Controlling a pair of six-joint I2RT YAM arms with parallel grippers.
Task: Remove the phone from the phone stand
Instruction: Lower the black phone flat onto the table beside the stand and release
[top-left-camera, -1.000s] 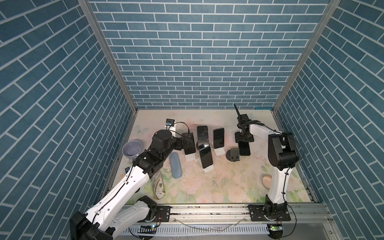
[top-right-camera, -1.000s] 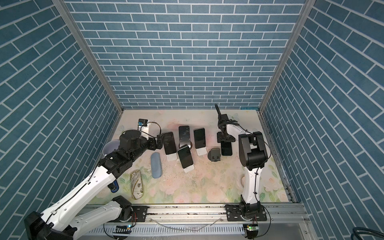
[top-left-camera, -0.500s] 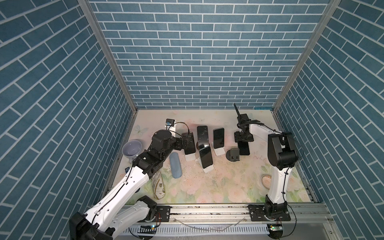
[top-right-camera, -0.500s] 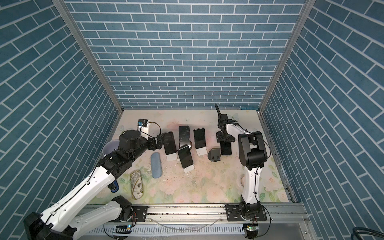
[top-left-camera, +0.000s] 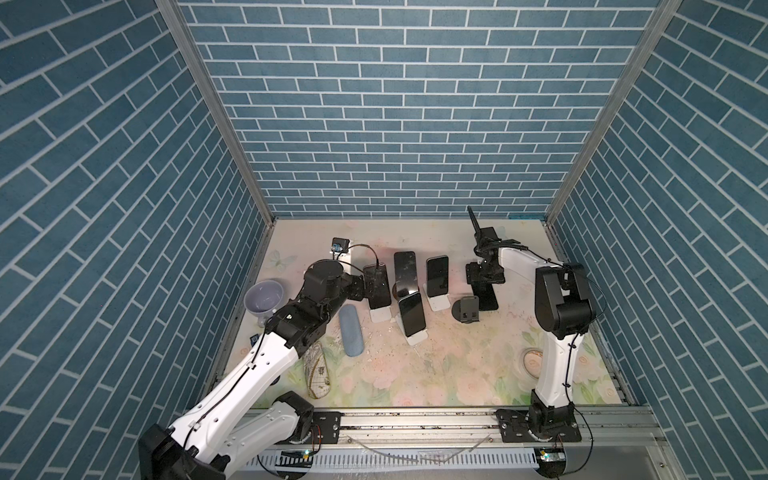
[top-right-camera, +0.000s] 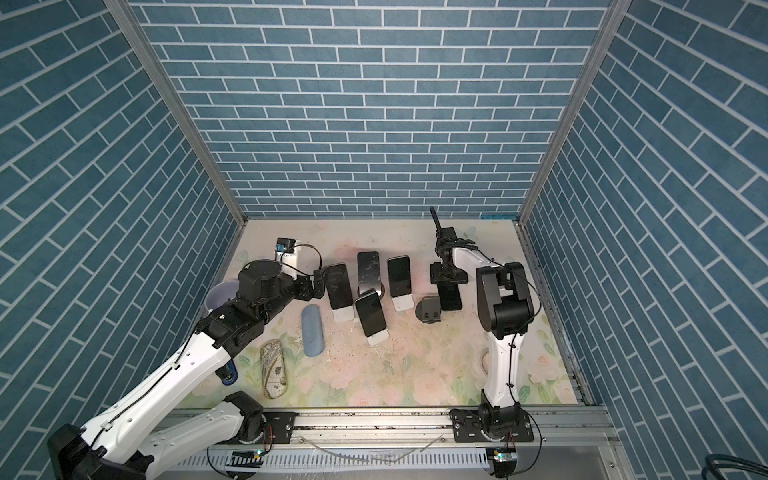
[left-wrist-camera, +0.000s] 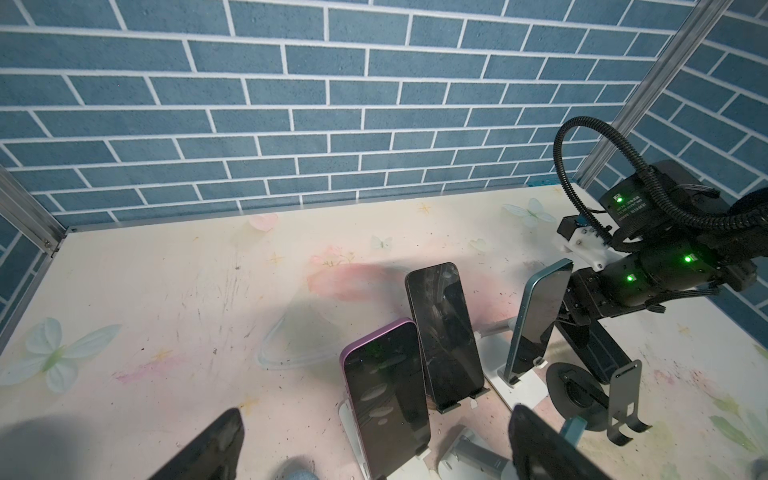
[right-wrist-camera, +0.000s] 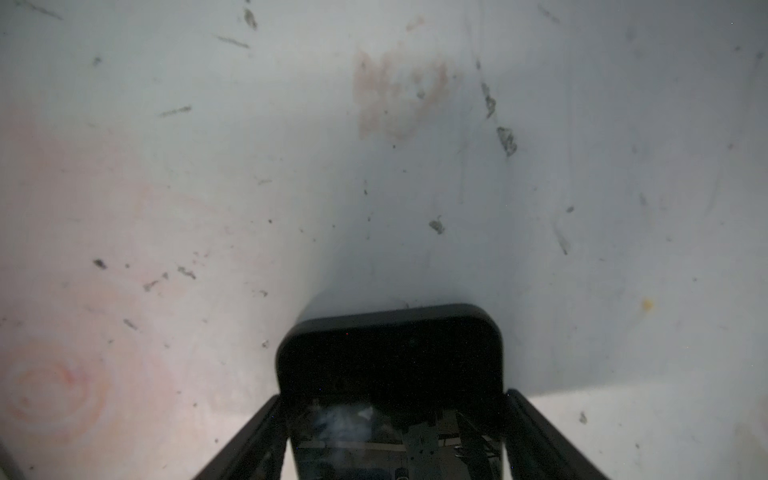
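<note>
- black phone (top-left-camera: 487, 298) lies flat on the table (top-left-camera: 436, 374), screen up, just beside the black stand (top-left-camera: 468, 309), on the side twd the r arm's base. can't tell if the two touch.
- black stand sits on its round base w/ its back plate tilted. two small hooks show at the plate's foot in the l wrist view.
- r gripper (right-wrist-camera: 392, 397) is down over the black phone, at the phone end away from the black stand.
- in the r wrist view its fingers (right-wrist-camera: 257, 436) flank the phone's two long edges. can't tell whether they press it or stand clear.
- l gripper (left-wrist-camera: 376, 415) is spread wide and grips nothing. it's well apart from the black stand, on the far side of the propped phones.
- four phones lean on stands btwn the l gripper and the black stand.
- purple phone (left-wrist-camera: 386, 399) is farthest from the black stand, right in front of the l gripper.
- dark phone (left-wrist-camera: 444, 336) comes next, then the teal phone (left-wrist-camera: 540, 316), whose white stand sits just beside the black stand.
- fourth phone (top-left-camera: 411, 313) is near the black stand, twd the front rail.
- bowl (top-left-camera: 264, 296), blue case (top-left-camera: 351, 330) and patterned case (top-left-camera: 316, 374) are farther from the black stand than any phone, on the l arm's side.
</note>
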